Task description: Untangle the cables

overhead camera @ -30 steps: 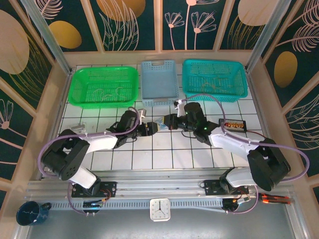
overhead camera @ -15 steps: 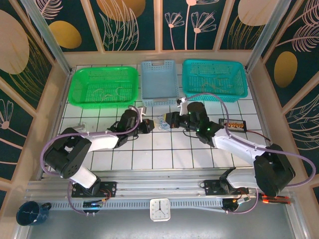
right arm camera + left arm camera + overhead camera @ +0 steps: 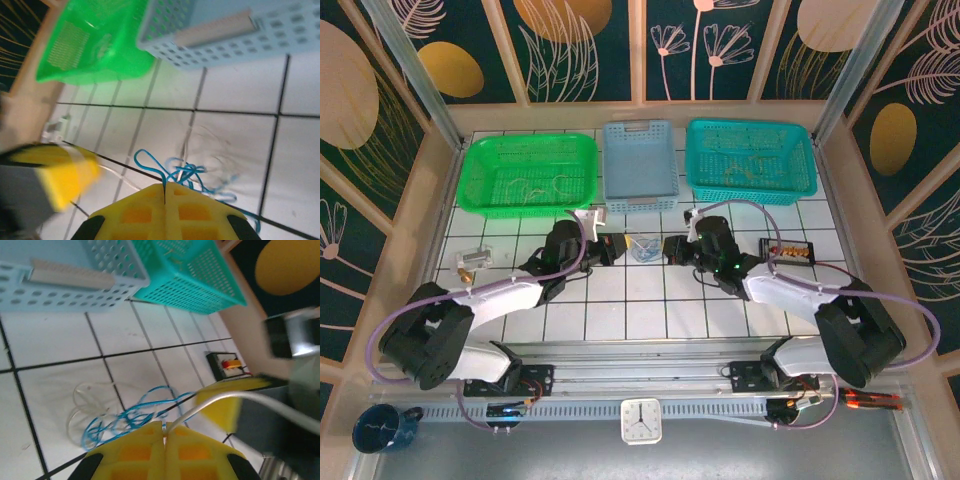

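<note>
While both arms are folded low over the white tiled table (image 3: pixel 620 300), each forearm runs inward from an outboard elbow, so the two wrists face each other in front of the baskets. The left gripper (image 3: pixel 614 251) points right and the right gripper (image 3: pixel 671 248) points left, level with one another and about one tile apart.

The small tangle of thin flexible cables (image 3: pixel 642 247) lies on the tiles between the two grippers, just in front of the pale blue basket.

Gripper condition:
- Left: the yellow fingers (image 3: pixel 135 452) are pressed together with no gap at the seam. A whitish cord (image 3: pixel 200 407) leaves that seam and rises toward the opposite gripper – it is clamped.
- Right: the yellow fingers (image 3: pixel 195 212) are likewise pressed together. A bright blue cord (image 3: pixel 150 165) loops up to the seam and the whitish cord reaches the finger edge from the left gripper's side. The fingers are pinched on the cables, but which strand cannot be told.

The rest of the blue cord lies in loose coils just ahead of both fingertips, with faint pale loops beside it.

Count:
- Arms: two, with one gripper each.
- Cords that can be told apart in the tangle: two – one blue, one whitish.
- Baskets along the far edge: three – a green perforated plastic basket (image 3: pixel 528 138), a pale blue slotted plastic basket (image 3: pixel 640 127) and a teal perforated plastic basket (image 3: pixel 750 124).
</note>
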Available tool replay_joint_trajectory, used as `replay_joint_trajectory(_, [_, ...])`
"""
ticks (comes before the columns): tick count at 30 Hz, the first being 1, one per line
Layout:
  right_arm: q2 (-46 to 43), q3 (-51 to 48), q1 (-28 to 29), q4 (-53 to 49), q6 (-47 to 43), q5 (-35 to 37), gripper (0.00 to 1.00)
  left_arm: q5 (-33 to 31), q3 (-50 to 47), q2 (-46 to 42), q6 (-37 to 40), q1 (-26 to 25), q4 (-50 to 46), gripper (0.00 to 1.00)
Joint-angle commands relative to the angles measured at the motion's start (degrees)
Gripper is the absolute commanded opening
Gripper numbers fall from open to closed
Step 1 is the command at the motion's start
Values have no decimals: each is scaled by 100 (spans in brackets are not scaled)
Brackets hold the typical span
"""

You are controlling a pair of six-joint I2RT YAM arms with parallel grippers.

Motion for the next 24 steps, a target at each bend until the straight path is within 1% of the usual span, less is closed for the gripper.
replay_joint_trajectory(1, [280, -263, -27, 383, 154, 330, 0, 242, -85, -323, 127, -24, 579, 0])
replay_joint_trajectory(9, [650, -655, 42, 821, 452, 353, 0, 87, -31, -784, -140, -18, 773, 0])
replay_joint_trajectory(15, [776, -678, 172, 777, 449, 519, 0, -33, 89, -1107, -460, -24, 1015, 0])
replay_joint_trajectory(24, [1028, -680, 298, 778, 412, 639, 0, -89, 556, -1498, -795, -22, 1173, 0])
